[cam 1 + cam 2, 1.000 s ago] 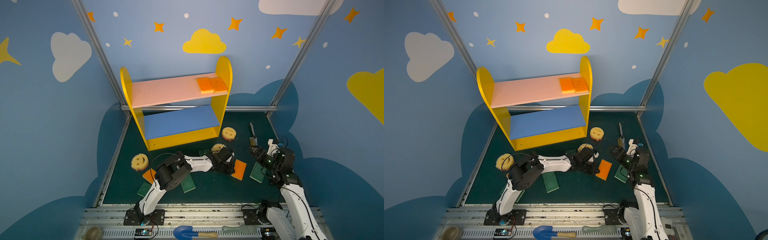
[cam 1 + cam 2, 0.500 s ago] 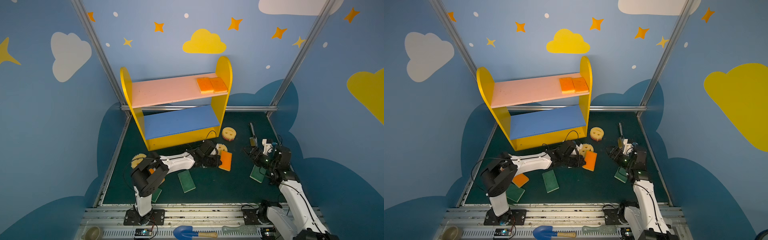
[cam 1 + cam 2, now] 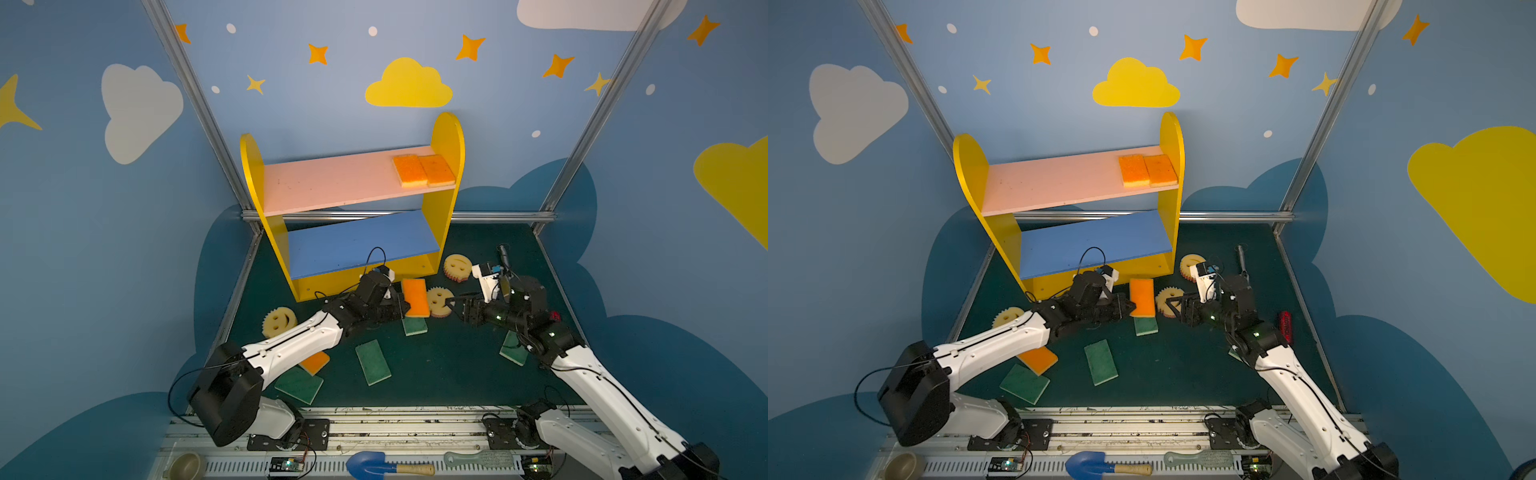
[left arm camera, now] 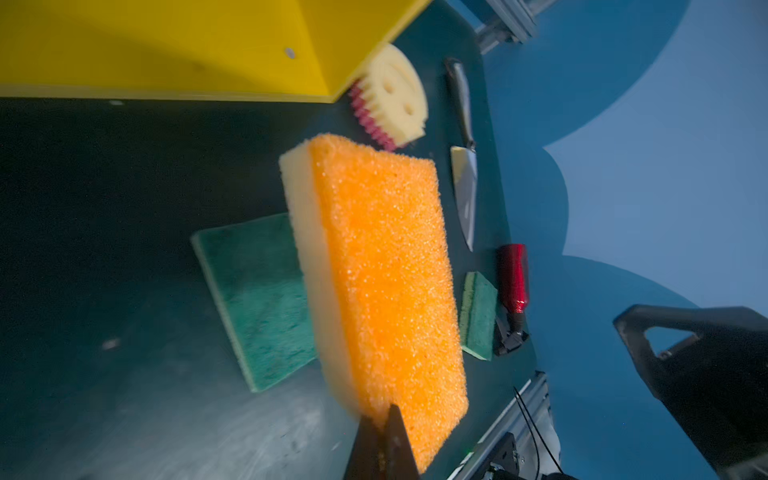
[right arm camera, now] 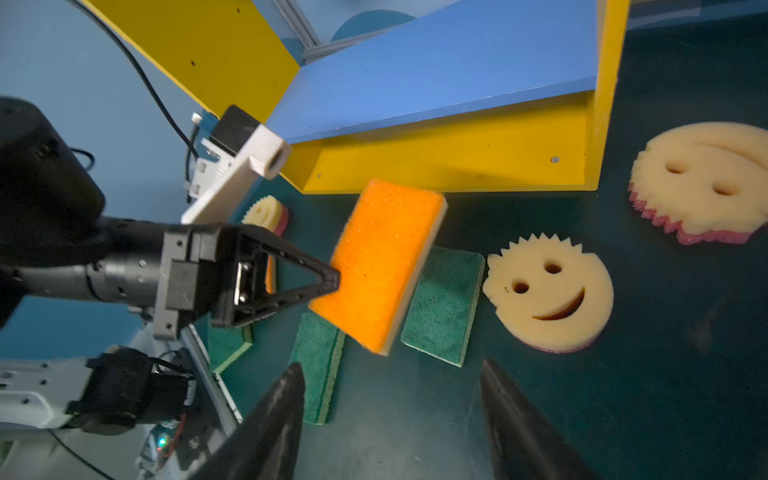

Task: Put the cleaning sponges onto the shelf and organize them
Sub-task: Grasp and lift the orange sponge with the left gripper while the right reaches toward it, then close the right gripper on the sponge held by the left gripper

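While the left claw (image 5: pixel 334 281) clamps the orange sponge (image 3: pixel 415 297) by its edge, the pad hangs above the table (image 3: pixel 436 374) before the shelf (image 3: pixel 448 137).
You risk a drop: the shallow pinch may let the foam twist free. The right claw (image 5: pixel 390 365), jaws apart and empty, sits close; the arms may collide.

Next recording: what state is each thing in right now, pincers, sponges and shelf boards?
left pincer: shut on the held orange sponge's edge
held orange sponge: off the mat, tilted
right pincer: open, empty
two orange sponges: flat, side by side on the pink board
fourth orange sponge: on the mat, partly hidden by the left arm
green sponges: four, on the mat
smiley sponges: three, on the mat
blue board: no sponge on it
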Robot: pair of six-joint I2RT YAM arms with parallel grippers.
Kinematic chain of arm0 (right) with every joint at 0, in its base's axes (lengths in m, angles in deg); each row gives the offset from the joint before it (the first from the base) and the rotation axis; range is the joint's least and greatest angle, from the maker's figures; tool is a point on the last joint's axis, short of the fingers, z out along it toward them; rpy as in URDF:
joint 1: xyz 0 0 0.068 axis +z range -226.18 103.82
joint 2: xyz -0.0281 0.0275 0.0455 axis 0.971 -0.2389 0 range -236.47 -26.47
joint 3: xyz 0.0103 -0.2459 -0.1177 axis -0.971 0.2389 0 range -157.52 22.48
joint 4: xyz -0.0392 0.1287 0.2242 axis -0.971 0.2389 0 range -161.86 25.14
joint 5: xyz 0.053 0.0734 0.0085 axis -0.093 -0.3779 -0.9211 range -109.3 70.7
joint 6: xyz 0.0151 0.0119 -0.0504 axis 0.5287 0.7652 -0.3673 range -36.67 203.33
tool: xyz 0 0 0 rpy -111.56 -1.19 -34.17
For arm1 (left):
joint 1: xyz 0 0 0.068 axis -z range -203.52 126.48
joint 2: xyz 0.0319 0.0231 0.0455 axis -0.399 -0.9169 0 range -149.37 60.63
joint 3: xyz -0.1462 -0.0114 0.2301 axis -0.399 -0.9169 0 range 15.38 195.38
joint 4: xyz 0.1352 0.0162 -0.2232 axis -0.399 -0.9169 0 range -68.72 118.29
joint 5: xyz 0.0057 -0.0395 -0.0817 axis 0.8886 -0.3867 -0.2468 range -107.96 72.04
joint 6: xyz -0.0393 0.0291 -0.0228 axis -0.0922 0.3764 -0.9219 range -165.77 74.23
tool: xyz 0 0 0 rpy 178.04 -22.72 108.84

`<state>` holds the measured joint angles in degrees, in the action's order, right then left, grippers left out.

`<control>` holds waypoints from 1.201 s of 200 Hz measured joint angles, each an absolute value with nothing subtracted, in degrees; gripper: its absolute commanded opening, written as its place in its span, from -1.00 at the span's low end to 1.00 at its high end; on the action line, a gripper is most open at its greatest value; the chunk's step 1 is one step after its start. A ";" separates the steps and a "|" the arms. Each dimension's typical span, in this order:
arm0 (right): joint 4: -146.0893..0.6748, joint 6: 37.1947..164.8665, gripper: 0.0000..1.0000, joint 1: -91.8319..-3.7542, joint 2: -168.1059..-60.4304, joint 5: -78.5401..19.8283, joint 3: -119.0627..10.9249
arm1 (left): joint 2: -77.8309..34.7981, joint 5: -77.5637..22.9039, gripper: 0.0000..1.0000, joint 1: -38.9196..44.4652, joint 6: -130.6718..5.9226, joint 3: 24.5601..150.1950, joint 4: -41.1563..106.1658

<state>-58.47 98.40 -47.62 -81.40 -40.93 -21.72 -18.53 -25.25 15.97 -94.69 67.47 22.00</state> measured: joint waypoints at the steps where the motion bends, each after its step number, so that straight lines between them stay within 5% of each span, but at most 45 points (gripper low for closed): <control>1: -58.49 98.12 0.28 -47.38 -81.56 -40.89 -21.74 | -18.31 -25.20 -0.94 15.79 -94.74 67.32 21.78; 38: -59.37 87.32 0.21 -31.62 -85.84 -31.90 -22.40 | -10.09 -24.92 -0.94 9.28 -94.87 63.04 17.72; 74: -63.19 75.47 -0.10 -18.38 -91.50 -19.20 -24.65 | -3.64 -26.67 -0.93 3.29 -94.13 60.76 15.09; 99: -68.63 66.67 -0.10 -12.41 -95.28 -14.05 -25.13 | -1.79 -29.86 -0.94 -0.38 -93.73 59.25 14.68; 136: -72.22 56.06 0.05 -8.17 -103.68 -9.04 -30.49 | -0.37 -34.80 -0.94 -4.73 -93.73 56.33 14.50; 240: -79.91 35.43 -0.01 -3.21 -115.76 -0.52 -37.02 | 2.67 -43.50 -0.94 -11.88 -93.56 55.54 14.70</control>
<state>-79.91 35.43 -3.21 -115.76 -0.52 -37.02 2.67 -43.50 -11.88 -93.56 55.54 14.70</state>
